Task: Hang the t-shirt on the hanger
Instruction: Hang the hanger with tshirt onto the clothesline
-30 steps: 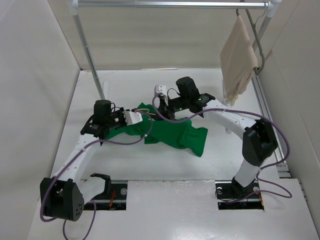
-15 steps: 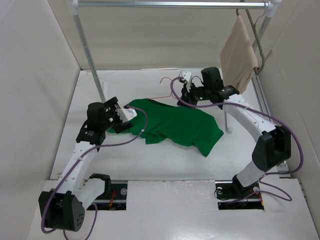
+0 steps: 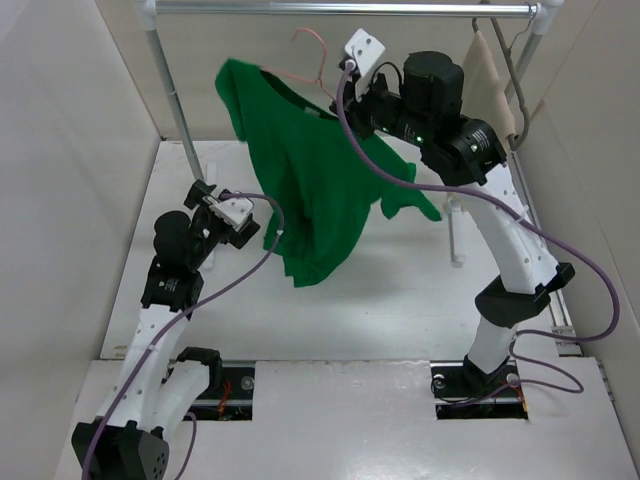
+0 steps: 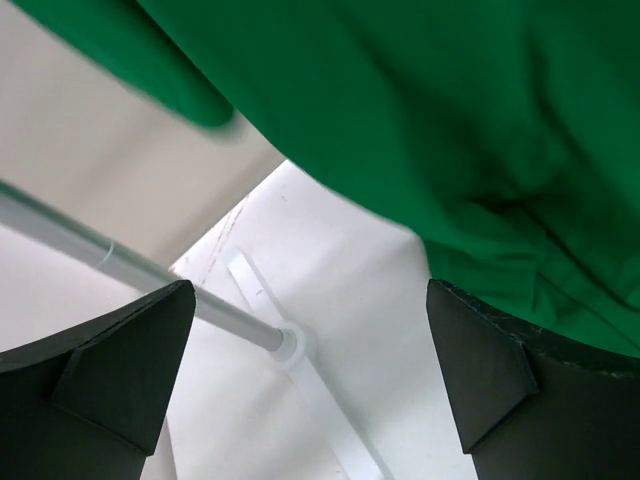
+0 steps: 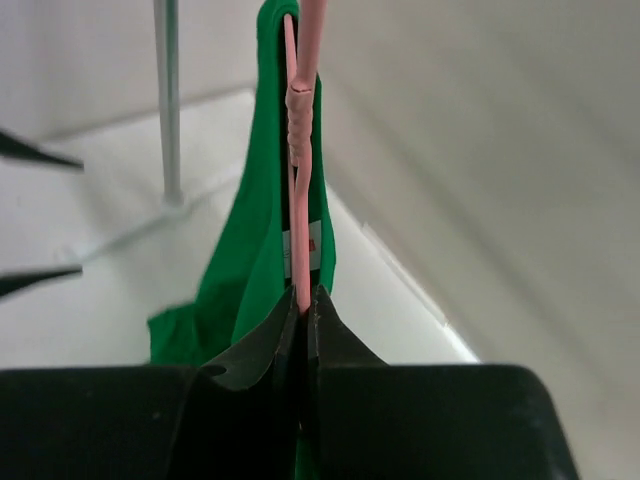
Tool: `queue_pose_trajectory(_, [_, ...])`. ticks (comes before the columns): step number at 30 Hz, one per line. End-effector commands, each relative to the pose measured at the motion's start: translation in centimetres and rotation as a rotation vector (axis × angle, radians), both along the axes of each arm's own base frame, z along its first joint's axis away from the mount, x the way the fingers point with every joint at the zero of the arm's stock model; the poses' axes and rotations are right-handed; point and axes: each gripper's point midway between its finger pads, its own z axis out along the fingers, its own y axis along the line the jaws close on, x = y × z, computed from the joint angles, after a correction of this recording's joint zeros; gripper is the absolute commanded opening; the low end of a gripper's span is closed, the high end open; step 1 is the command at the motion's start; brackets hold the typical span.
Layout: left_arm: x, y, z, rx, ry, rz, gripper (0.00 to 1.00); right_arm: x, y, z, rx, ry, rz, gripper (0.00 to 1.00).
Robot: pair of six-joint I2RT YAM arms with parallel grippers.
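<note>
The bright green t-shirt [image 3: 310, 190] hangs in the air from the thin pink hanger [image 3: 312, 50], draped over it and clear of the table. My right gripper [image 3: 343, 98] is raised high near the rack's rail. In the right wrist view it [image 5: 303, 300] is shut on the hanger's pink wire [image 5: 297, 150], with the t-shirt [image 5: 255, 250] dangling beyond. My left gripper [image 3: 205, 192] sits low at the left, below the shirt's left side. In the left wrist view its jaws [image 4: 310, 370] stand wide open with nothing between them, and green fabric [image 4: 450, 120] hangs overhead.
A clothes rack spans the back: top rail [image 3: 340, 8], left upright [image 3: 180, 120] and its foot [image 4: 290, 345] on the white table. A thick grey hanger with beige cloth [image 3: 487, 90] hangs at the rail's right end. White walls enclose the sides.
The right arm has lifted the hanger and t-shirt from the table up toward the rail. The left gripper has let go of the shirt, opened wide and drawn back to the left.
</note>
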Motion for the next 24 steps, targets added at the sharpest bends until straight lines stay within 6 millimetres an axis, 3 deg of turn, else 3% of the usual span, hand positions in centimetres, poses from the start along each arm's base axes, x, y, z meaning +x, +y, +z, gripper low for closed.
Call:
queue_pose_trajectory(1, [-0.2, 0.9, 3.5, -0.128, -0.078, 0.078, 1.00, 0.8, 0.1, 4.9, 0.125, -0.105, -0.155, 0.00])
queue_pose_trajectory(3, [-0.5, 0.9, 3.3, -0.137, -0.077, 0.078, 1.00, 1.2, 0.5, 8.4, 0.242, -0.209, -0.214, 0.00])
queue_pose_trajectory(4, [-0.7, 0.8, 3.1, -0.148, -0.072, 0.079, 1.00, 1.3, 0.9, 9.3, 0.282, -0.238, -0.234, 0.00])
queue_pose_trajectory(5, [-0.9, 0.8, 2.6, -0.155, -0.060, 0.080, 1.00, 1.8, 2.3, 8.7, 0.299, -0.244, -0.241, 0.00])
queue_pose_trajectory(7, [-1.0, 0.8, 2.6, -0.173, -0.052, 0.081, 1.00, 2.5, 2.7, 10.9, 0.407, -0.305, -0.278, 0.00])
queue_pose_trajectory(8, [-1.0, 0.7, 2.3, -0.181, -0.035, 0.083, 1.00, 4.0, 4.7, 9.1, 0.396, -0.291, -0.289, 0.00])
queue_pose_trajectory(9, [-1.0, 0.7, 2.3, -0.181, -0.035, 0.083, 1.00, 4.1, 4.2, 11.1, 0.454, -0.327, -0.311, 0.00])
queue_pose_trajectory(10, [-1.0, 0.7, 2.3, -0.181, -0.035, 0.083, 1.00, 4.9, 4.2, 11.3, 0.484, -0.341, -0.349, 0.00])
queue_pose_trajectory(11, [-1.0, 0.7, 2.3, -0.181, -0.035, 0.083, 1.00, 6.4, 6.2, 9.4, 0.477, -0.330, -0.359, 0.00])
queue_pose_trajectory(13, [-1.0, 1.0, 2.7, -0.182, -0.045, 0.096, 1.00, 7.3, 6.2, 9.7, 0.535, -0.357, -0.399, 0.00])
queue_pose_trajectory(14, [-1.0, 1.0, 2.7, -0.182, -0.045, 0.096, 1.00, 7.3, 6.2, 10.5, 0.598, -0.383, -0.420, 0.00])
queue_pose_trajectory(16, [-1.0, 1.1, 2.5, -0.189, -0.034, 0.108, 1.00, 8.2, 7.3, 9.2, 0.618, -0.384, -0.440, 0.00])
queue_pose_trajectory(17, [-1.0, 1.1, 2.5, -0.189, -0.034, 0.108, 1.00, 8.2, 6.7, 10.1, 0.668, -0.404, -0.463, 0.00])
queue_pose_trajectory(24, [-0.9, 1.3, 1.6, -0.185, -0.018, 0.119, 1.00, 8.3, 8.6, 9.1, 0.713, -0.412, -0.455, 0.00])
